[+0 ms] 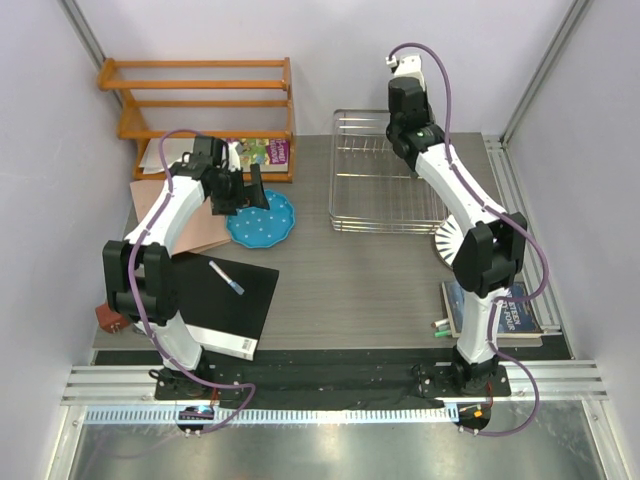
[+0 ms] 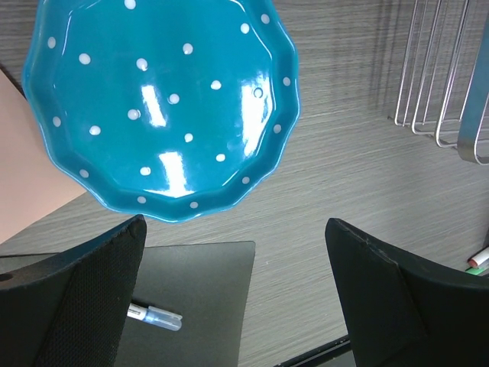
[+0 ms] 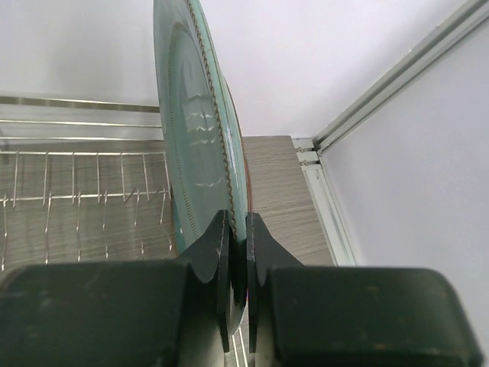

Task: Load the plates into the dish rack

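We pinch the greenish plate (image 3: 195, 138) by its rim in the right gripper (image 3: 238, 233) above the rack (image 3: 76, 164) at 1 o'clock, judging it stiff, slick, breakable; left gripper (image 2: 235, 229) gapes wide over the blue plate (image 2: 160, 99) at 10 o'clock

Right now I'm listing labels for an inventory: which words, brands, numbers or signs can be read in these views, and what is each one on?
No text here can be read with confidence.
Blue book: white lettering on the cover, too small to read.
Purple packet by the wooden shelf: print too blurred to read.
Pen on the black notebook: no readable marking.
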